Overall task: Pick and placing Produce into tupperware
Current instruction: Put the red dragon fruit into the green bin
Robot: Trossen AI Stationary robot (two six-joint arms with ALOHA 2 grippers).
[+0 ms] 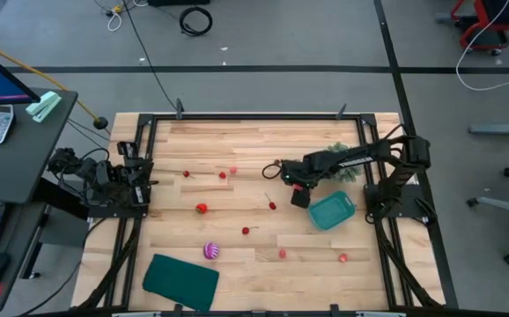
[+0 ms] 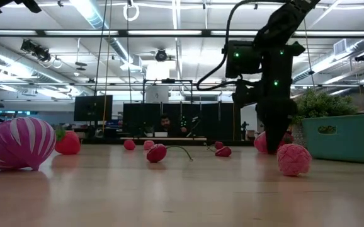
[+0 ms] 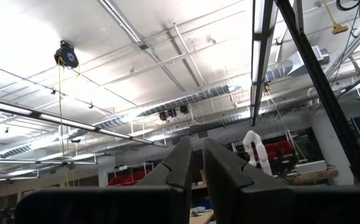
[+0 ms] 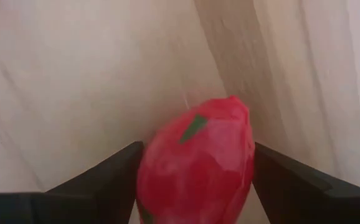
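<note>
Gripping one red fruit (image 4: 195,168), right gripper (image 4: 195,186), one tupperware (image 1: 332,211)

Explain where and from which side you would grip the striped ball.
Grip the striped ball across its widest middle, coming straight down from above. It is round, sits alone on bare table, and nothing crowds it, so an end effector could probably close on either side.
</note>
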